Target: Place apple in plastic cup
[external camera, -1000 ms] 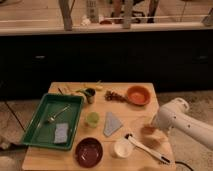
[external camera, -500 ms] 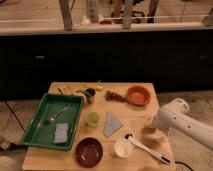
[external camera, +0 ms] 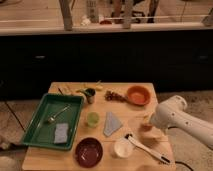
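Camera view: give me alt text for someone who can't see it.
A white robot arm reaches in from the right, its claw low over the right side of a wooden table, at an orange-red apple. Also on the table: a green tray, a green cup, grapes, an orange bowl and a maroon bowl.

Two bowls (external camera: 138, 95) (external camera: 89, 151), three cups (external camera: 92, 118) (external camera: 122, 147) (external camera: 90, 95), one tray (external camera: 40, 127), one gripper (external camera: 146, 125) (over table (external camera: 132, 114) right edge).

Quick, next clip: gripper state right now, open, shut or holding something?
Gripper: low over the right part of the table, in front of the orange bowl; open or shut cannot be told.
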